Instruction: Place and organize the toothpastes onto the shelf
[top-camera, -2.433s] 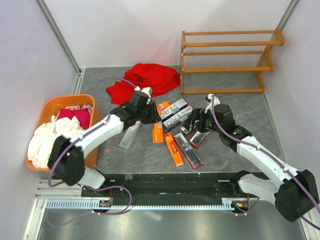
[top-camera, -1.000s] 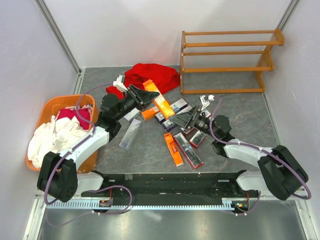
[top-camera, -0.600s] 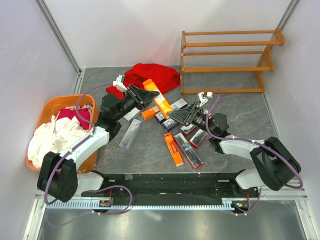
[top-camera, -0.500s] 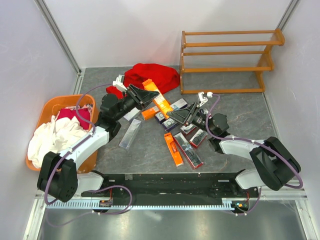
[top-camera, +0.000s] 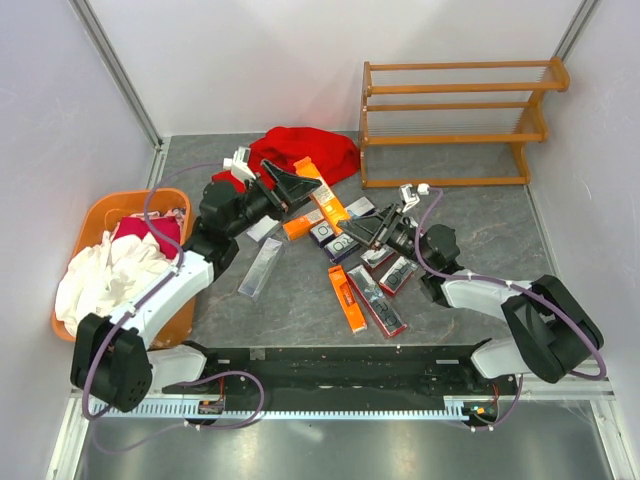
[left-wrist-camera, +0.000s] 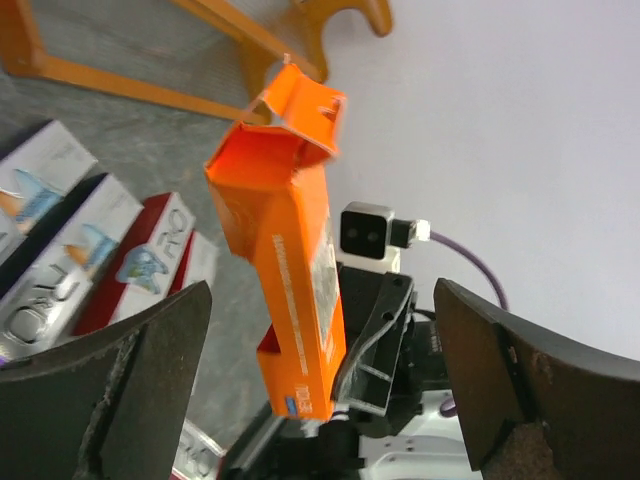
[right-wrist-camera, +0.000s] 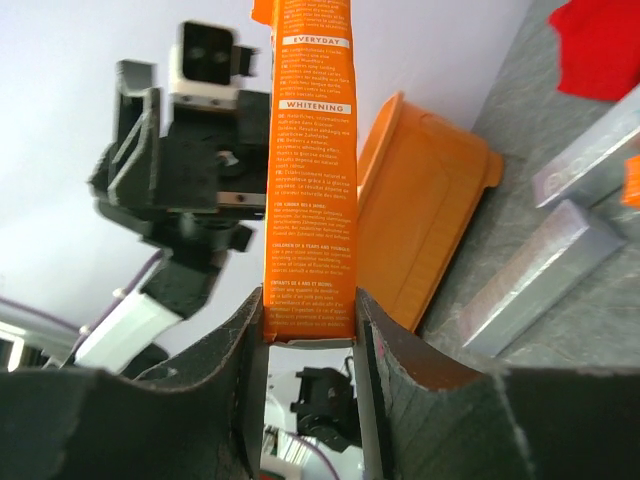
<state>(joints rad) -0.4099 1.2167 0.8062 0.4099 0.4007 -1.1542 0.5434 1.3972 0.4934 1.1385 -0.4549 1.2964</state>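
orange toothpaste (right-wrist-camera: 305, 180): top cropped | right gripper (right-wrist-camera: 306, 322) clamping | left gripper (left-wrist-camera: 322, 290) spread

Overhead rear view; opposed close wrist views, shared orange box (left-wrist-camera: 296, 262)

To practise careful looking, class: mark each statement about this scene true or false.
1. The shelf holds no toothpaste boxes. True.
2. The right gripper is clamped on an orange toothpaste box. True.
3. The left gripper is clamped on that box too. False: it is wide open, clear of the box.
4. The orange basket stands right of the shelf. False: it sits at the left edge of the table.
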